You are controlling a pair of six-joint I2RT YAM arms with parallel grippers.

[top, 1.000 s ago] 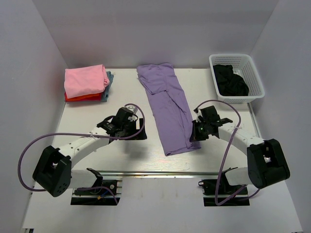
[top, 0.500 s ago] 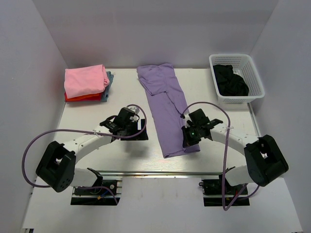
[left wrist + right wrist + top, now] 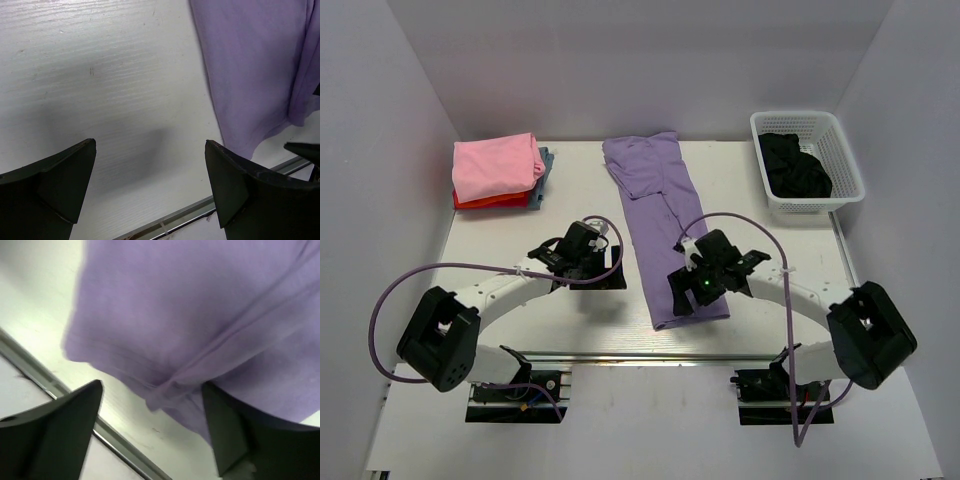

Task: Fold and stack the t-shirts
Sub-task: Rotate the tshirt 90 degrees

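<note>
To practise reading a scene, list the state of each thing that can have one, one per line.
lavender t-shirt: folded lengthwise, lying flat.
pink t-shirt: folded, top of the stack.
red t-shirt: folded, under the pink one.
white basket: holds a dark garment.
left gripper: open, holding nothing.
right gripper: open, over the lavender t-shirt's near end.
</note>
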